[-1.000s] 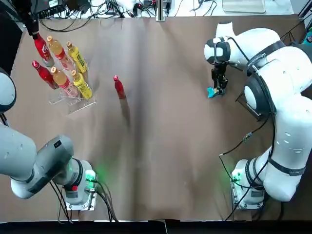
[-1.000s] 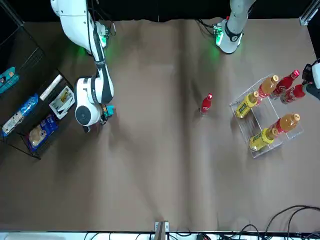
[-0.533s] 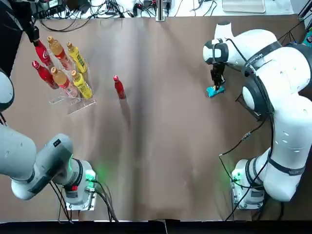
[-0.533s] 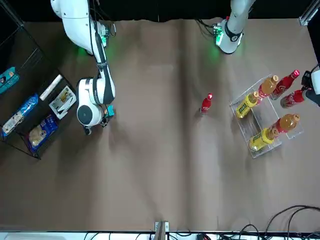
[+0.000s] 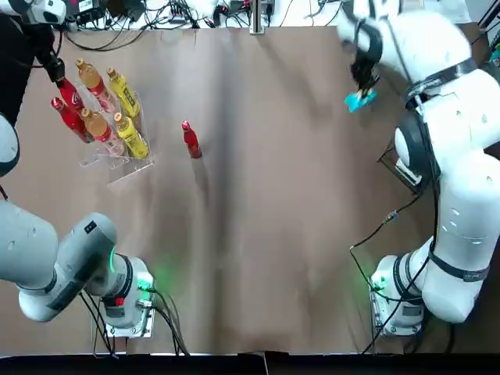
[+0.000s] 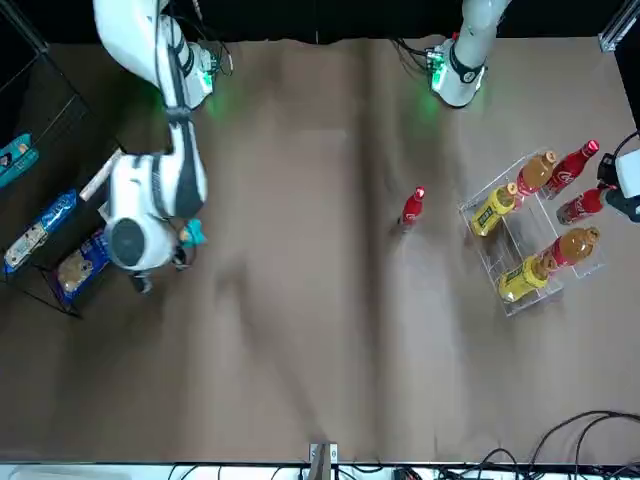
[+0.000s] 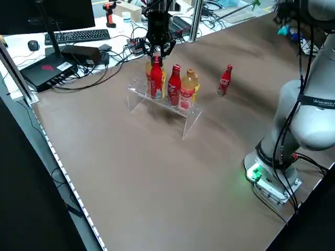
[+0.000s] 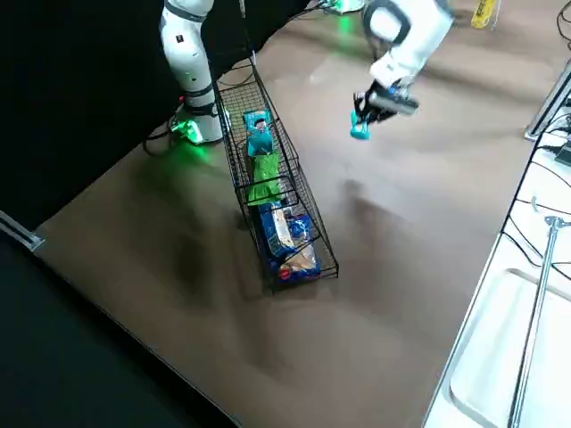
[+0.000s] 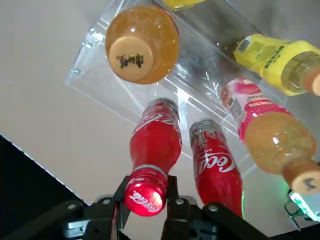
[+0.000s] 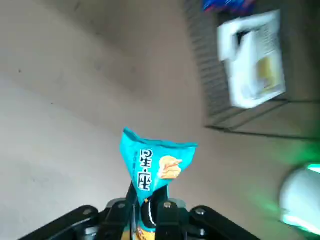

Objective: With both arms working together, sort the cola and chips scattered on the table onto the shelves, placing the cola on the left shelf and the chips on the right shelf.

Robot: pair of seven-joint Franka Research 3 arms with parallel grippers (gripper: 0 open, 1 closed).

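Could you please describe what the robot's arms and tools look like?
Both arms, left and right, have rounded white segments with dark bands, black cables and green lights at the base. The tools, left and right, are black and two-fingered.

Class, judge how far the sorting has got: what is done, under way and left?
Done: one cola stands on the clear shelf; green chips lie in the black rack.
In hand: left holds cola at its shelf; right grips teal chips.
Left: one cola on the table.

Three red cola bottles (image 5: 191, 141), two amber bottles (image 5: 105, 132), two yellow bottles (image 5: 132, 139), two teal packets (image 8: 258, 134), one green packet (image 8: 266, 178)
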